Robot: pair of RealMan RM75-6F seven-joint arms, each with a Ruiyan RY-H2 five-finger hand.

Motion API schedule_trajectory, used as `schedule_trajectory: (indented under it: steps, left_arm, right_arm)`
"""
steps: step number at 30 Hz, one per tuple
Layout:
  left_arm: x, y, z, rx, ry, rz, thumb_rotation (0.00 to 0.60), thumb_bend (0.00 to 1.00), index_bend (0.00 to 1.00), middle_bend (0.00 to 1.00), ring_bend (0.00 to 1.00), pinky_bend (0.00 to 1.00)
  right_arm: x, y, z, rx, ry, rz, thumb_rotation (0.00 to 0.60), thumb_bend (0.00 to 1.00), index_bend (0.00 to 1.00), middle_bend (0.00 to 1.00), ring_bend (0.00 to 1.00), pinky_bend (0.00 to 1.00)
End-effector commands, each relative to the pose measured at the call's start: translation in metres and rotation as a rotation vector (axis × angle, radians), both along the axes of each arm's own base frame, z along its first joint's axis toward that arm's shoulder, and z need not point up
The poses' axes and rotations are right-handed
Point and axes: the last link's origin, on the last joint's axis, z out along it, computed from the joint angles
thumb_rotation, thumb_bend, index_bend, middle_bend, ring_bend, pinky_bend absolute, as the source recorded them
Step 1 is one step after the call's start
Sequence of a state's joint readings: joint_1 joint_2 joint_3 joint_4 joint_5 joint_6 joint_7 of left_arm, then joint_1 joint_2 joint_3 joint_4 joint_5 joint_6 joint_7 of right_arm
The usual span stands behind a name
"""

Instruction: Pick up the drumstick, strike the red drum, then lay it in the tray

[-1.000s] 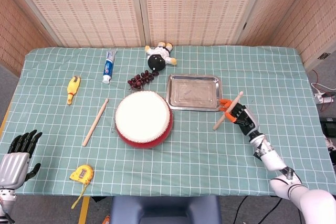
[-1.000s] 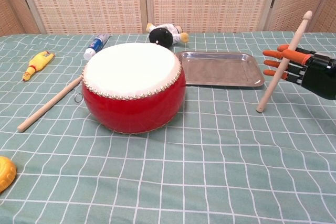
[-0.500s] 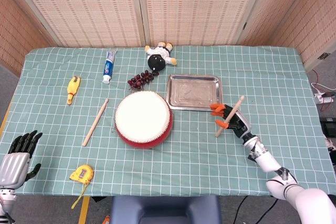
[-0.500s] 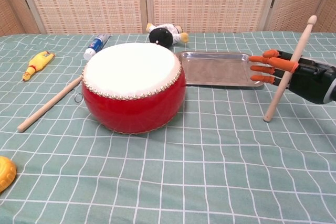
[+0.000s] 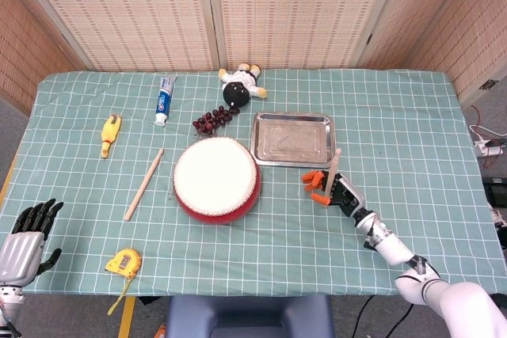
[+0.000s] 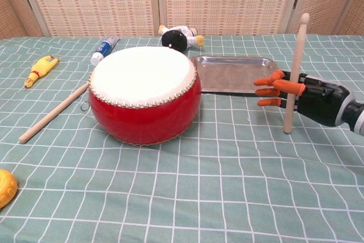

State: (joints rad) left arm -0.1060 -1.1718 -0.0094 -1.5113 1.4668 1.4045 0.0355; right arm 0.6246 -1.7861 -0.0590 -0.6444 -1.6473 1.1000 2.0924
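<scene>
My right hand (image 5: 334,188) (image 6: 304,95), black with orange fingertips, grips a wooden drumstick (image 5: 333,175) (image 6: 294,72) that stands nearly upright, its lower end just above the cloth. It hovers right of the red drum (image 5: 216,179) (image 6: 144,94) with a white skin, and in front of the steel tray (image 5: 291,139) (image 6: 238,74), which holds nothing. A second drumstick (image 5: 143,184) (image 6: 52,113) lies flat left of the drum. My left hand (image 5: 22,243) hangs open at the table's front left corner, holding nothing.
A yellow tape measure (image 5: 123,264) (image 6: 4,185) lies front left. At the back are a yellow rubber chicken (image 5: 110,134) (image 6: 40,69), a toothpaste tube (image 5: 164,100) (image 6: 104,49), dark grapes (image 5: 213,119) and a plush toy (image 5: 242,83) (image 6: 178,37).
My right hand has moved left toward the drum with the drumstick, which has swung from a slant to nearly upright. The left hand has stayed put.
</scene>
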Motion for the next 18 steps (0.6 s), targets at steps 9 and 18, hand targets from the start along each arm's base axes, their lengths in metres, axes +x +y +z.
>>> schedule_trajectory:
  steps: [9,18]
  left_arm:
    - [-0.0016,0.0004,-0.0013,-0.002,-0.005,0.002,0.6,0.27,0.0,0.0,0.0,0.03]
    - [-0.003,0.0002,-0.0027,-0.003,-0.008,0.006,0.6,0.27,0.0,0.0,0.0,0.03]
  right_arm:
    - [0.0006,0.0037,-0.0089,0.026,-0.001,0.003,0.6,0.15,0.7,0.48,0.45,0.47]
    - [-0.0009,0.0087,-0.0124,0.034,0.021,0.022,0.6,0.15,0.79,0.55,0.54,0.56]
